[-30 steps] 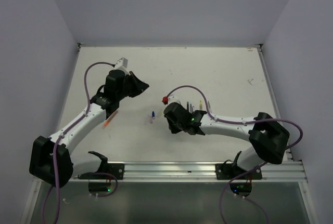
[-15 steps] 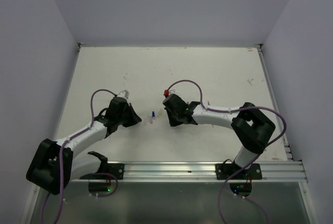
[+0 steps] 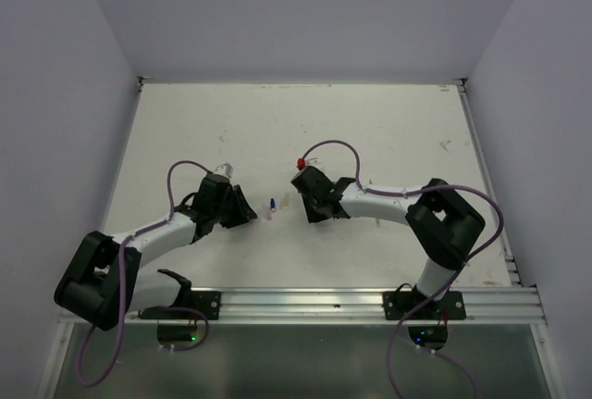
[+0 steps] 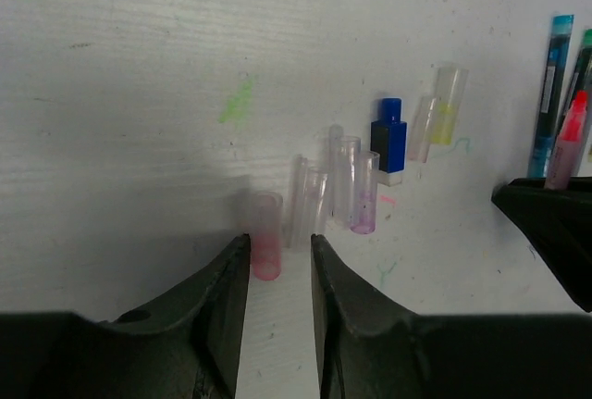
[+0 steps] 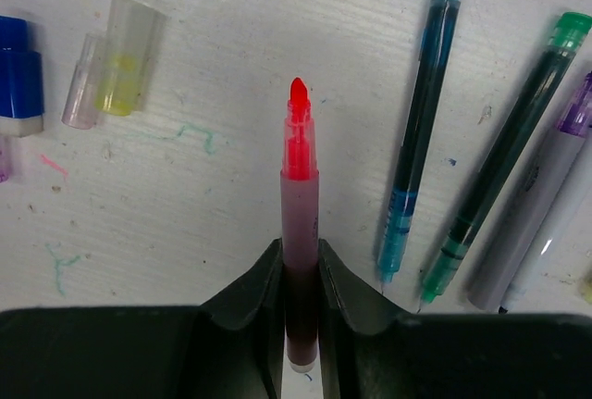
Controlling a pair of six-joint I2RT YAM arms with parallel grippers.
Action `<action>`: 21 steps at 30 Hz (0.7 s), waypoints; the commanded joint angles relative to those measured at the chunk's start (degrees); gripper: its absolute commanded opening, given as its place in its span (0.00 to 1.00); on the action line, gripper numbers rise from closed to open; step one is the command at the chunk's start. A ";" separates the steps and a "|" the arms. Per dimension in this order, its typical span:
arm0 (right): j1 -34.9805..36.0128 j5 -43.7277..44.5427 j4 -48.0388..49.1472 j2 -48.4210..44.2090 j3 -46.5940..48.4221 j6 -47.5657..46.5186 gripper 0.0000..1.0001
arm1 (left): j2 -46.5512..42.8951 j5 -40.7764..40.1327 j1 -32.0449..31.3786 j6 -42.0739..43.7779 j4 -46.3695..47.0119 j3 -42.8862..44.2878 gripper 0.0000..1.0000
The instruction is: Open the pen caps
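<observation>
Since the frame half a second back, both arms are drawing a little closer to the centre of the top view, the left arm's elbow shifting slightly up and to the right. The left end effector is resting low over the white tabletop with its fingers set to a narrow gap and nothing clamped between them. A pink translucent plastic cap is lying at the mouth of that gap, just beside the left-hand fingertip. Above it in the left wrist view, a cluster of clear plastic caps is lying close together. A blue plastic cap with a white base is sitting just to their right, and a pale yellow see-through cap is further right. The right end effector is gripping an orange-red stick pen by its lower barrel, the bare red tip pointing to the top of the right wrist view. To its right, a teal stick pen, a green stick pen and a purple-and-grey stick pen are lying side by side.
</observation>
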 commanded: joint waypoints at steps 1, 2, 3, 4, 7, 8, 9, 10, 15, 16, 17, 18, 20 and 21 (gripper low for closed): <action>-0.53 1.68 -0.32 1.29 1.39 -0.72 0.23 | 1.53 0.00 -0.25 -0.37 1.45 -0.48 0.36; -0.62 1.50 0.38 1.20 1.39 -1.07 0.31 | 1.53 -0.17 -0.25 -0.46 1.45 -0.56 0.38; -0.62 1.23 0.48 0.94 1.31 -1.43 0.34 | 1.36 -0.26 -0.25 -0.46 1.45 -0.48 0.39; -0.62 0.88 0.91 0.76 1.22 -1.60 0.36 | 1.10 -0.61 -0.25 -0.55 1.36 -0.21 0.42; -0.62 -0.26 1.79 0.23 1.31 -2.48 0.46 | 0.22 -2.10 -0.25 -0.64 -0.74 0.92 0.49; -0.62 -0.79 1.79 -0.03 1.65 -3.09 0.47 | -0.05 -2.46 -0.25 -0.55 -1.53 1.28 0.50; -0.62 -1.14 1.88 -0.21 1.74 -3.27 0.47 | -0.83 -2.81 -0.25 -0.64 -2.15 1.72 0.52; -0.53 -1.40 2.14 -0.99 1.83 -3.71 0.47 | -1.36 -2.99 -0.25 -0.73 -3.81 2.68 0.53; -0.62 -2.64 1.80 -5.91 2.71 -5.12 0.48 | -7.25 -8.76 -0.25 -1.25 -11.46 6.64 0.59; -0.62 -2.64 1.53 -6.96 2.89 -5.38 0.48 | -8.30 -10.35 -0.25 -2.56 -14.86 8.30 0.63; -0.53 -2.81 1.01 -9.06 3.32 -5.73 0.49 | -9.88 -14.37 -0.16 -3.62 -17.07 9.27 0.68; -0.45 -4.03 0.83 -10.04 3.50 -5.91 0.49 | -10.50 -16.41 -0.07 -4.93 -21.10 11.20 0.76; -0.45 -5.09 0.83 -12.32 3.50 -6.17 0.49 | -11.47 -20.99 1.15 -9.15 -25.34 13.40 0.86; -0.45 -5.45 0.83 -12.86 3.42 -6.26 0.49 | -11.56 -22.14 1.85 -12.56 -29.36 15.59 0.96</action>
